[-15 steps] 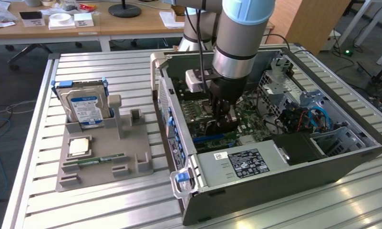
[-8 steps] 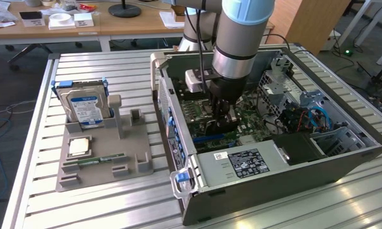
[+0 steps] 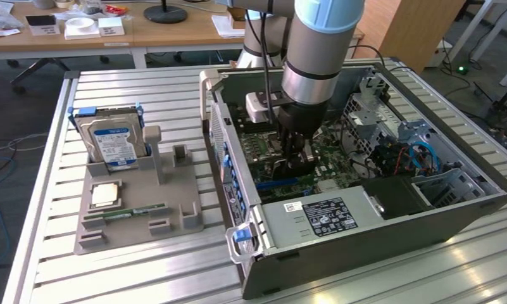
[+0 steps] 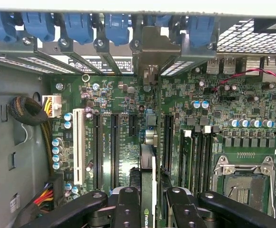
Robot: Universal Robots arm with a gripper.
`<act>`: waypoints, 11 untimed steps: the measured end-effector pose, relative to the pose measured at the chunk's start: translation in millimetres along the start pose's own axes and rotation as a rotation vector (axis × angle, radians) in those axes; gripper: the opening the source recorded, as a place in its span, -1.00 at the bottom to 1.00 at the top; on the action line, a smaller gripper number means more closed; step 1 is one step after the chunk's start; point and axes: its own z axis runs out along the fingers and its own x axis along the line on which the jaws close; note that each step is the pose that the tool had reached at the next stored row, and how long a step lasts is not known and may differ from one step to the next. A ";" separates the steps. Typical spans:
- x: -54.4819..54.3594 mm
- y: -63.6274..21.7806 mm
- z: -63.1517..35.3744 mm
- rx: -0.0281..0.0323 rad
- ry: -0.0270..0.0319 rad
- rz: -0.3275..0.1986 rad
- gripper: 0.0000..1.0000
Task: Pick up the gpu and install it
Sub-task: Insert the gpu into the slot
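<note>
End effector clamps gpu (green NVIDIA logo on its edge) over the motherboard.

The gpu stands over the motherboard inside the case, tray at the exterior view's left.

One gpu, one hard drive, one memory stick (green), one open computer case, one grey holder.

Black pincer on gpu: dark edge, green logo. Motherboard green, black slots, one white slot. Blue latches. Hard drive label blue-white, 9 o'clock of dark grey case. Parts tray plain grey. Tabletop silver, ribbed.
</note>
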 end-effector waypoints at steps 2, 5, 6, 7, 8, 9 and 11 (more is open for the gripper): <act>-0.1 0.4 0.0 0.0000 0.0000 0.000 -0.48; 0.0 0.4 0.0 0.0000 0.0000 0.000 -0.48; 0.0 0.4 0.0 -0.0001 0.0000 0.000 -0.48; 0.0 0.4 0.0 0.0000 0.0001 0.000 -0.48; 0.0 0.3 0.0 -0.0004 0.0000 0.000 -0.48; 0.1 0.0 0.0 -0.0011 0.0000 0.000 -0.48; 0.0 -0.4 0.0 -0.0023 0.0002 0.001 -0.48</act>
